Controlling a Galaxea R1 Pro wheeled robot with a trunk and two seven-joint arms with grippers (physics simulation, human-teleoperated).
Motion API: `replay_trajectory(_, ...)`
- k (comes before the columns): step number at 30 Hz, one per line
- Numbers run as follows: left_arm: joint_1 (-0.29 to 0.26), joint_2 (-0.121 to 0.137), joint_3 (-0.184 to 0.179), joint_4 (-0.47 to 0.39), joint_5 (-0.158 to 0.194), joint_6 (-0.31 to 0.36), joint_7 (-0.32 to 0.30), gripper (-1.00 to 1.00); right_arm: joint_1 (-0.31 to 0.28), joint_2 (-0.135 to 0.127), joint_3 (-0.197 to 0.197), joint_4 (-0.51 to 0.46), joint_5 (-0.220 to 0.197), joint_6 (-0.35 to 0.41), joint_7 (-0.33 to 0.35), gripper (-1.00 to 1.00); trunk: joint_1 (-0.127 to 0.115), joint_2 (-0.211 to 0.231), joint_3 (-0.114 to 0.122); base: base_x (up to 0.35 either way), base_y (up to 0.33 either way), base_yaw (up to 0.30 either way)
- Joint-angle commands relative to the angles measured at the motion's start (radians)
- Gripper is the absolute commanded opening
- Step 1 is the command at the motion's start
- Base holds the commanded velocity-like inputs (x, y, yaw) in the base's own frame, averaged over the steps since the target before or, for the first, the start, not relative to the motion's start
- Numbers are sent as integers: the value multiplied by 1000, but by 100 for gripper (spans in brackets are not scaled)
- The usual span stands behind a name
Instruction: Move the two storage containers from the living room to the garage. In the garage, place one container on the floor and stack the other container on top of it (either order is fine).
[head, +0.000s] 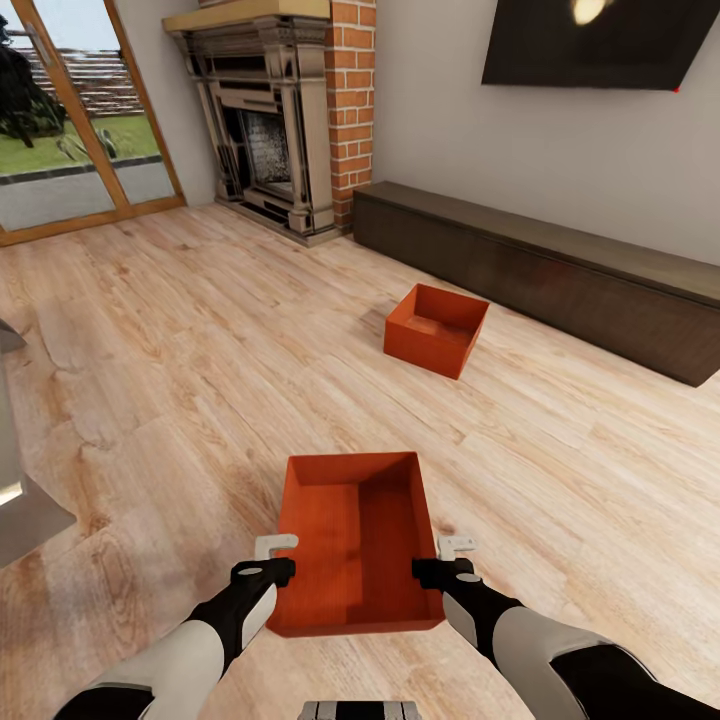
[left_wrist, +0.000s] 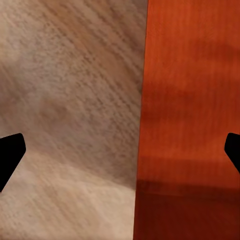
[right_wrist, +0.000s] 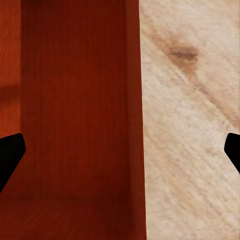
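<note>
Two orange-red open-top storage containers sit on the living room's light wood-plank floor. The near container (head: 355, 540) lies just in front of me, between my arms. The far container (head: 437, 328) rests beside the long dark bench. My left gripper (head: 272, 558) hangs over the near container's left wall, my right gripper (head: 455, 560) over its right wall. In the left wrist view the gripper (left_wrist: 120, 150) is wide open, with the container's wall (left_wrist: 190, 100) running between its fingers. The right gripper (right_wrist: 120, 150) is just as wide over the opposite wall (right_wrist: 75, 100).
The long dark low bench (head: 560, 270) runs along the back wall under a wall TV (head: 600, 40). A red brick fireplace (head: 290, 120) and glass doors (head: 70, 130) stand at the back left. A grey furniture edge (head: 20, 480) juts in at the left.
</note>
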Motion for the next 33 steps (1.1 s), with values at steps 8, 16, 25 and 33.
replay_trajectory(8,0,0,-2,-2,6,5,4,100,-1,0,8,1,-10,-4,-3,100,23,-43,-20,0,0,0)
replay_trajectory(16,0,0,-3,-2,6,5,5,100,-1,0,7,1,-10,-4,-3,100,27,-50,-23,0,0,0)
replay_trajectory(25,0,0,-4,-2,6,5,5,100,-1,0,7,1,-12,-4,-4,100,46,-85,-38,0,0,0)
replay_trajectory(33,0,0,-4,-2,6,5,4,100,-1,-1,10,4,-10,-4,-3,100,46,-85,-38,0,0,0)
